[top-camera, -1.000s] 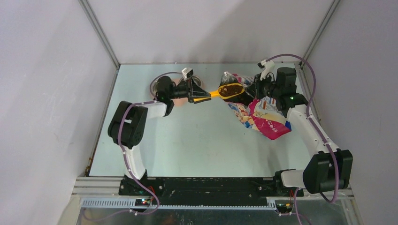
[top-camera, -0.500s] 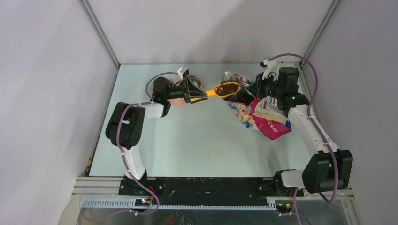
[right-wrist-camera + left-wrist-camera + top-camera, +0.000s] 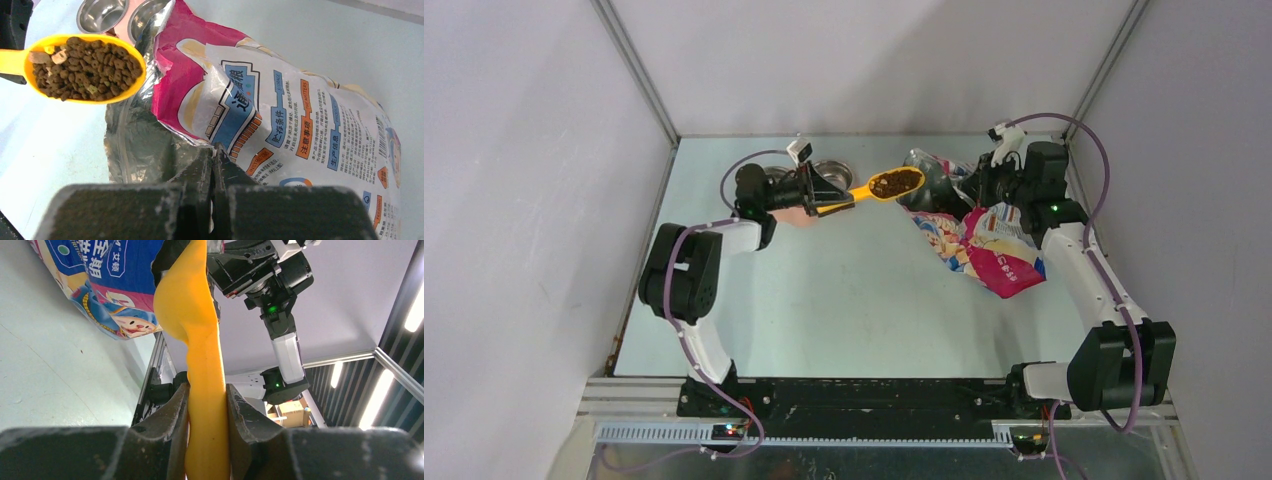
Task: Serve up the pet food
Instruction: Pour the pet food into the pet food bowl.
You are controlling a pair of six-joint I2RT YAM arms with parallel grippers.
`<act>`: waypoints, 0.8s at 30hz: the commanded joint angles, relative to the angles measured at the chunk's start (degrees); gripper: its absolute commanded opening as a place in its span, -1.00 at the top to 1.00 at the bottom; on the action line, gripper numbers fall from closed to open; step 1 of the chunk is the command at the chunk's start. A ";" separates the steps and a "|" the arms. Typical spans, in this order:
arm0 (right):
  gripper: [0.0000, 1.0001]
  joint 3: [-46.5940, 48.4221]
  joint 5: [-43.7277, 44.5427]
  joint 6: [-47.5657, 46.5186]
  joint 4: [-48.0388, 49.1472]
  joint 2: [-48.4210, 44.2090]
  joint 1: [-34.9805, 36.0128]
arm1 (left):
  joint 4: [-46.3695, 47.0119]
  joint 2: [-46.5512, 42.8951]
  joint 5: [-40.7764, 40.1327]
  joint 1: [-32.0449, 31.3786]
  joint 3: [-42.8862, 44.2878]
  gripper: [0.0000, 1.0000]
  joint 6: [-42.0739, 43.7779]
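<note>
Your left gripper (image 3: 206, 390) is clamped on the handle of the yellow scoop (image 3: 192, 315), a finger pressed against each side of it. The scoop's bowl is heaped with dark-brown kibble (image 3: 82, 67), carried level and clear of the table (image 3: 854, 290). Your right gripper (image 3: 213, 155) is closed flat on the lip of the cat food bag (image 3: 280, 115), where the printed face meets the silver lining, and it appears to be holding the mouth open. The bag lies on its side at the right of the table, its mouth facing left. The relation to mind is between the loaded bowl and the pink twin-bowl feeder (image 3: 799, 214). In the top view the scoop's long axis runs roughly left to right across the far part of the table, with the handle at your left gripper and the bowl pointing at the bag. The load therefore hangs between the bag mouth and the feeder, just beside the feeder's right edge rather than over it. The two steel bowls sit at the handle end, close by your left wrist; the nearer steel bowl (image 3: 150, 12) looks bare, and so does its twin. Your left arm is by far the closer and already carries the food, so the serving falls to it. The load most likely has to come leftward along the handle's line before the wrist rolls. If you tip early, the pellets land on the table between bag and feeder.
</note>
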 commanded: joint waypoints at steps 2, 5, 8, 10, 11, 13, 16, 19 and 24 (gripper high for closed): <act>1.00 0.23 4.42 -0.91 -0.39 1.01 -1.86 | 7.88 -2.82 0.61 2.03 -0.39 1.00 -3.06; 1.00 0.23 4.44 -0.91 -0.38 1.09 -2.30 | 8.65 -2.94 0.56 2.99 -0.70 1.00 -3.68; 1.00 0.23 4.40 -0.91 -0.46 1.13 -2.65 | 8.98 -3.29 0.59 4.16 -1.08 1.00 -3.80; 1.00 0.23 4.36 -0.91 -0.40 1.05 -2.91 | 8.94 -3.54 0.42 4.93 -1.45 1.00 -3.72; 1.00 0.23 4.36 -0.91 -0.39 1.04 -2.98 | 8.82 -3.76 0.33 5.18 -1.58 1.00 -3.61; 1.00 0.23 4.36 -0.91 -0.42 1.01 -3.14 | 8.32 -4.13 0.05 6.15 -1.93 1.00 -3.17; 1.00 0.23 4.36 -0.91 -0.48 0.90 -3.32 | 4.82 -5.13 -0.40 7.69 -2.29 1.00 -0.45; 1.00 0.22 4.21 -0.91 -0.47 0.88 -3.44 | -0.79 -6.95 -0.82 9.12 -2.56 1.00 3.81; 1.00 0.23 4.03 -0.91 -0.47 0.84 -3.45 | -9.10 -8.76 -0.87 11.39 -2.67 1.00 10.42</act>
